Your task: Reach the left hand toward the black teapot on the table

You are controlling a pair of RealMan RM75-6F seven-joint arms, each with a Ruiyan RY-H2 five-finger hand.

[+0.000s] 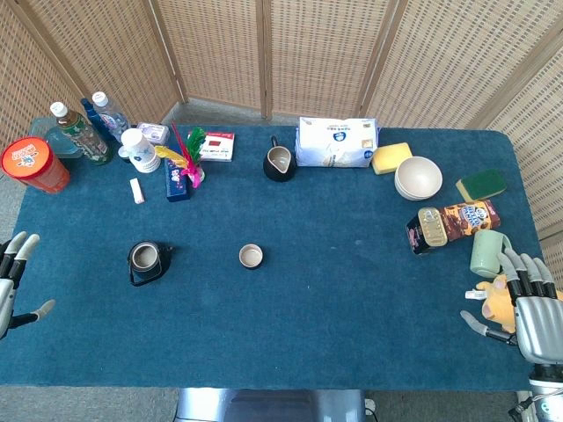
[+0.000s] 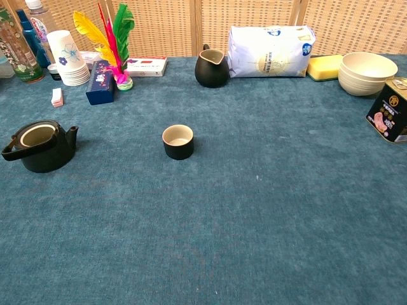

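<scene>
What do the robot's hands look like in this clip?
Only the head view shows them. The left hand has black fingers with pale grey tips. The right hand has a silver-grey metallic back, dark segmented fingers and grey tips. No sleeves or markings visible.

A lidless black teapot [image 2: 39, 145] sits at the left of the blue worktop [image 2: 267, 216], well apart from a small black cup [image 2: 177, 141] near the middle; a black pitcher [image 2: 211, 67] stands behind.

teapot [image 1: 148, 261]: 1 | small cup [image 1: 251, 256]: 1 | pitcher [image 1: 279, 163]: 1 | bottles [image 1: 81, 132]: 3 | sponges [image 1: 391, 157]: 2
</scene>
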